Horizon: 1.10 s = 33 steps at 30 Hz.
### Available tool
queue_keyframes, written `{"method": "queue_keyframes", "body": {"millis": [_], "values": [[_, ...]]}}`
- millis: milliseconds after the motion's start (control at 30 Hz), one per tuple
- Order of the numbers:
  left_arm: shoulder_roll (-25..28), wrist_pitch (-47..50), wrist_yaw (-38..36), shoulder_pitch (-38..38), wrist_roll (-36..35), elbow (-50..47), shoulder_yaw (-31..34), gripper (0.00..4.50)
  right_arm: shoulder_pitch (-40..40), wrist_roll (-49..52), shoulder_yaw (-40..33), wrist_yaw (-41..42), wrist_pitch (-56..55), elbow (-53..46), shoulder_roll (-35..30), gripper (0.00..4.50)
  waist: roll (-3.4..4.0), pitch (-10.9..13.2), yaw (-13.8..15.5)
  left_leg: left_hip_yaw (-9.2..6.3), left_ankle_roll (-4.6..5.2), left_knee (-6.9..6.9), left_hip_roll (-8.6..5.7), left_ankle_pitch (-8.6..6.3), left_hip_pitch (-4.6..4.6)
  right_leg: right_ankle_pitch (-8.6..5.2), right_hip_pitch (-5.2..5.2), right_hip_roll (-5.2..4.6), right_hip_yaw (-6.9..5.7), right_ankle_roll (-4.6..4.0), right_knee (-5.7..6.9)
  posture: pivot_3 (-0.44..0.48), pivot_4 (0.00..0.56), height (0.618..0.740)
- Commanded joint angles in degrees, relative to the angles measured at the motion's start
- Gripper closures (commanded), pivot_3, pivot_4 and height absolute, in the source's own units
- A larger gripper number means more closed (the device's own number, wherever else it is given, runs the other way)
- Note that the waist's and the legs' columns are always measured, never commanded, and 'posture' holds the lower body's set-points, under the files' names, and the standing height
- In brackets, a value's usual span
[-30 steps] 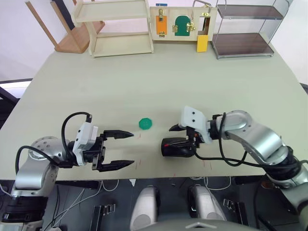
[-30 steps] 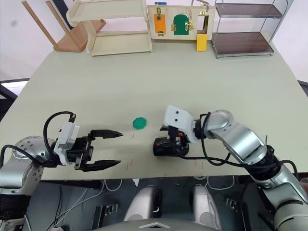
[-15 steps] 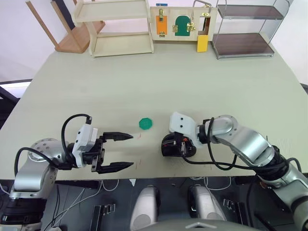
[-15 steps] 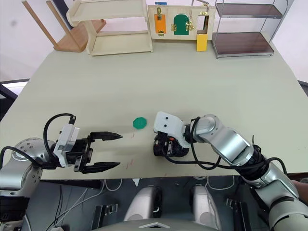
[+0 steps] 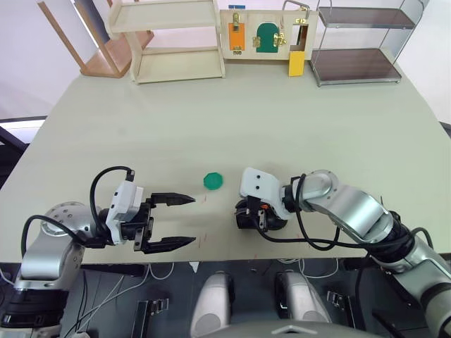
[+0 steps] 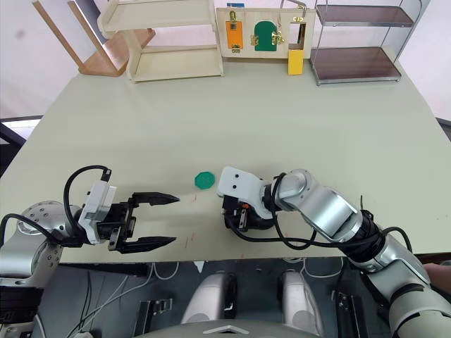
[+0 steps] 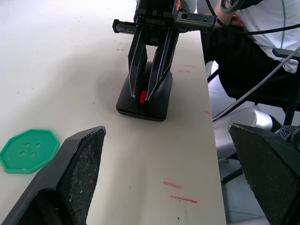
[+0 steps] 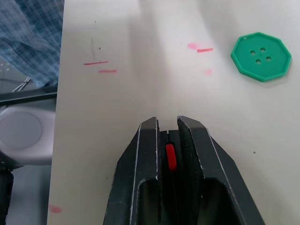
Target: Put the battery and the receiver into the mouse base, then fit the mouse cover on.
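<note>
Black mouse base (image 7: 143, 96) under the nearly closed right tool (image 7: 146, 96).

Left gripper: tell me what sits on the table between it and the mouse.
Nothing visible does. The left gripper faces the mouse across bare table; the green button lies off to the side. The right gripper is already on the mouse.

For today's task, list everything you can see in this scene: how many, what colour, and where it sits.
mouse: one, black with a red wheel, near table edge, under the right gripper.
green disc: one, green, octagonal, four holes, left of the mouse.
table: one, pale beige.
wooden shelf: one, pale, far edge.
latch board: one, orange, green and yellow panels.
metal rack: one, dark shelves.
left gripper: open, over the table, just inside its near edge.
right gripper: nearly closed on the mouse's top.
</note>
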Motion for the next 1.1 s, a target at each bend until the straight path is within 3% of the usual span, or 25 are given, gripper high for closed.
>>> {"method": "queue_keyframes", "body": {"millis": [33, 67, 167, 233, 600, 933, 1100], "values": [[0.48, -0.51, -0.56, 0.03, -0.46, -0.89, 0.78, 0.00, -1.35, -0.54, 0.28, -0.12, -0.16, -1.13, 0.08, 3.83, 0.00, 0.00, -0.01, 0.00, 0.00, 0.00, 0.00, 0.00, 0.00, 0.00, 0.00, 0.00, 0.00, 0.00, 0.00, 0.000, 0.150, 0.740], [0.49, -0.50, -0.54, 0.10, -0.47, -0.93, 0.83, 0.00, -1.28, 0.13, 0.22, 0.55, 0.05, -1.32, 0.02, 3.83, 0.00, 0.00, -0.01, 0.00, 0.00, 0.00, 0.00, 0.00, 0.00, 0.00, 0.00, 0.00, 0.00, 0.00, 0.00, 0.000, 0.150, 0.740], [0.53, -0.48, -0.55, 0.26, -0.49, -1.03, 0.92, 0.00, -1.29, 0.18, 0.31, 0.55, 0.23, -1.56, 0.08, 3.23, 0.00, 0.00, -0.01, -0.01, 0.00, 0.00, 0.00, 0.00, 0.00, 0.00, 0.00, 0.00, 0.00, 0.00, 0.00, 0.000, 0.150, 0.740], [0.54, -0.51, -0.57, 0.27, -0.48, -1.04, 0.91, 0.00, -1.35, -0.58, 0.39, -0.41, -0.10, -1.29, 0.48, 2.33, 0.00, 0.00, -0.01, 0.00, 0.00, 0.00, 0.00, 0.00, 0.00, 0.00, 0.00, 0.00, 0.00, 0.00, 0.00, 0.000, 0.150, 0.740], [0.41, -0.69, -0.55, -0.05, -0.25, -0.69, 0.80, 0.00, -1.90, -2.30, 2.28, -0.34, -0.05, 0.15, 0.23, 2.33, 0.00, 0.00, -0.02, 0.00, 0.00, 0.00, 0.00, 0.00, 0.00, 0.00, 0.00, 0.00, 0.00, 0.00, 0.00, 0.000, 0.150, 0.740], [0.29, -1.06, -0.75, -0.58, -0.01, -0.09, 0.57, 0.00, -4.11, -5.57, 9.39, -0.23, 5.27, 1.36, -2.49, 2.33, -0.02, -0.02, 0.14, -0.01, 0.00, 0.00, 0.00, 0.00, 0.01, 0.00, 0.00, -0.01, -0.01, 0.00, 0.00, 0.000, 0.150, 0.740], [0.32, -1.13, -0.87, -0.61, -0.05, -0.01, 0.55, 0.00, -3.15, -4.36, 6.69, -1.32, 5.12, 0.52, -0.98, 2.33, -0.03, -0.03, 0.15, 0.00, 0.00, 0.02, -0.02, 0.00, 0.01, 0.00, 0.02, -0.05, -0.02, 0.00, -0.01, 0.000, 0.150, 0.740]]}}
